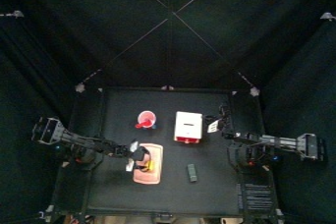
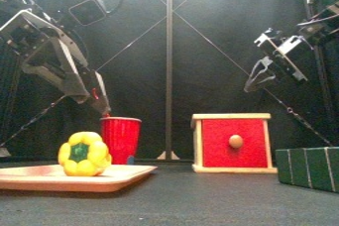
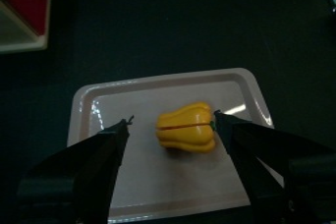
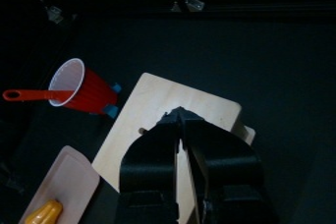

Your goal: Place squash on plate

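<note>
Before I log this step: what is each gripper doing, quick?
Left gripper: open, jaws either side of the squash on the plate, holding nothing.
Right gripper: shut, empty, raised.

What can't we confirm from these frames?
- Squash contact with plate: it lies between the open left hand fingers without visibly touching them, but its underside is hidden in the left wrist view.
- Top view: squash too small to make out; the left arm covers part of the plate.
- Dark green block: cut off by the front view's right edge.
- Right hand: shut over the white box, hiding the part beneath it.
</note>
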You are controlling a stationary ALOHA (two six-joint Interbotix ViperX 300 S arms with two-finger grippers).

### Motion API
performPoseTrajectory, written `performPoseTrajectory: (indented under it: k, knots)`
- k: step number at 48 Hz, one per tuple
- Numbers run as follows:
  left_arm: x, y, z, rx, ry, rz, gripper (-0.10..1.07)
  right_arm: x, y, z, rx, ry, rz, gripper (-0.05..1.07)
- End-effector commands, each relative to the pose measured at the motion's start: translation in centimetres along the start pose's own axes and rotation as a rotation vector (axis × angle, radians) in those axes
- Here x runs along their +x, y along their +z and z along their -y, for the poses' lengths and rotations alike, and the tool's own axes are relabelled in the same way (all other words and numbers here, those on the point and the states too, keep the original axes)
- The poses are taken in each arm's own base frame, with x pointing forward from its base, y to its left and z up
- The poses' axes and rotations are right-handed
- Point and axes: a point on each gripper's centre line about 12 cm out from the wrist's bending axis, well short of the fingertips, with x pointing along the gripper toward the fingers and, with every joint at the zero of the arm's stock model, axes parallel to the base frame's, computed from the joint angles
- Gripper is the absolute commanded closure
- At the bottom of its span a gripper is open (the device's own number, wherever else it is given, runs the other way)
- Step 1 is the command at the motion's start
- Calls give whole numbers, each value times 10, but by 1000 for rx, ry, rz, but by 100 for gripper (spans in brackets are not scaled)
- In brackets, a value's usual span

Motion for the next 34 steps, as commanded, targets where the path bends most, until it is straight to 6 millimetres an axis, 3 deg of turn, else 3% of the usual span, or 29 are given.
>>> performPoseTrajectory:
  k: [1,20,34]
  knots:
    - [-1,7,0,1,4,28,-3,-1,4,-3,5,11,9,64]
    - [-1,6,1,0,1,24,-3,-1,4,-3,6,10,10,64]
    - [1,18,2,-71,0,45,-3,0,1,-1,24,1,-4,64]
